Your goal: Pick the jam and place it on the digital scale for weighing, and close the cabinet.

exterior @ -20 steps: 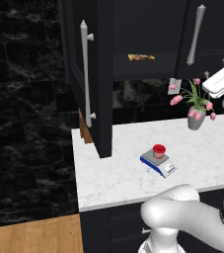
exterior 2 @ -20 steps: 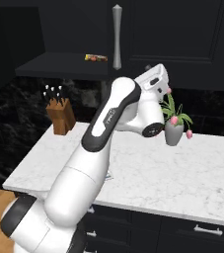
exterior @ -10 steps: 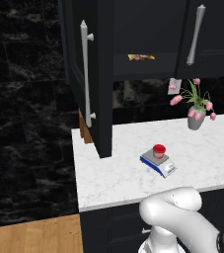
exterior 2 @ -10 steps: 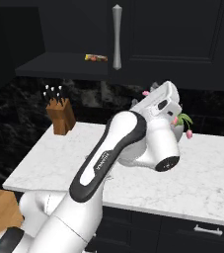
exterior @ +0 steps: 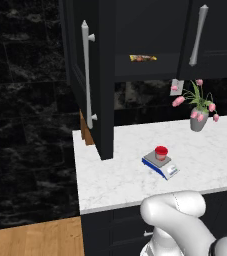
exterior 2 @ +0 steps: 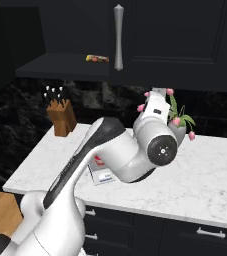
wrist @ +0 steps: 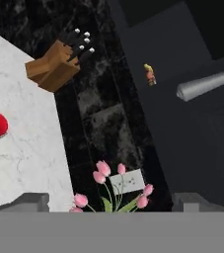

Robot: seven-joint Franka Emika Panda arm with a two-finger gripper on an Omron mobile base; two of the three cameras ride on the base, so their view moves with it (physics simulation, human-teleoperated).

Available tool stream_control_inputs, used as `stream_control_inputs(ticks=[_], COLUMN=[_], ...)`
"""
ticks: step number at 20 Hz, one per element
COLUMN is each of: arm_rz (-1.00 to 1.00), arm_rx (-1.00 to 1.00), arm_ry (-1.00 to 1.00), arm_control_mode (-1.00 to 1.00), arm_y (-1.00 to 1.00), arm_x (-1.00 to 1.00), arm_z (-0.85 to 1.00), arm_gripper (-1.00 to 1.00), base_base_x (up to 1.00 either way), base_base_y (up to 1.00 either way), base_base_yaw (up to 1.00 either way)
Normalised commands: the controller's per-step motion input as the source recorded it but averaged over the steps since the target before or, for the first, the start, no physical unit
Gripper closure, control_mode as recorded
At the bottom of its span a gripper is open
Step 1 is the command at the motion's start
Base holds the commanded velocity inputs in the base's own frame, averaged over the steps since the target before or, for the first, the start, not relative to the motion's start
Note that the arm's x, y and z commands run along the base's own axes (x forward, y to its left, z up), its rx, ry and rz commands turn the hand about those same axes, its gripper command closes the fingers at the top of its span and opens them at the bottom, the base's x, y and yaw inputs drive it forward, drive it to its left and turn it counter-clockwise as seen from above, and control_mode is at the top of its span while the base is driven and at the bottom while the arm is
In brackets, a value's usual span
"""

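Jam sits on the scale; left cabinet door hangs open; gripper's opening cannot be told, nothing seen held

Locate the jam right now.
In the left base view, the jam sits on the digital scale, mid-counter, right of the open cabinet door and left of the tulip vase.

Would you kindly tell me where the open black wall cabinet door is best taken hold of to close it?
Grip the long vertical silver bar handle on the open black panelled cabinet door, about mid-length, with fingers either side of the bar. The door stands swung out towards the counter's front, so coming from its handle side probably suits best.
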Motion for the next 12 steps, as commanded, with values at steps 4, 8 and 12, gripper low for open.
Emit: stream_control_inputs(ticks=[4, 8, 12], arm_rz=[0.05, 0.30, 0.31], arm_rx=[-0.10, 0.16, 0.01], arm_ry=[0.17, -0.04, -0.14], arm_control_mode=[-1.00, -1.00, -1.00], arm_y=[0.39, 0.60, 0.93], arm_x=[-0.11, 0.09, 0.47], arm_z=[-0.03, -0.70, -0.59], arm_gripper=[-1.00, -1.00, -1.00], base_base_x=[0.00, 0.00, 0.00], base_base_y=[0.00, 0.00, 0.00], base_base_yaw=[0.00, 0.00, 0.00])
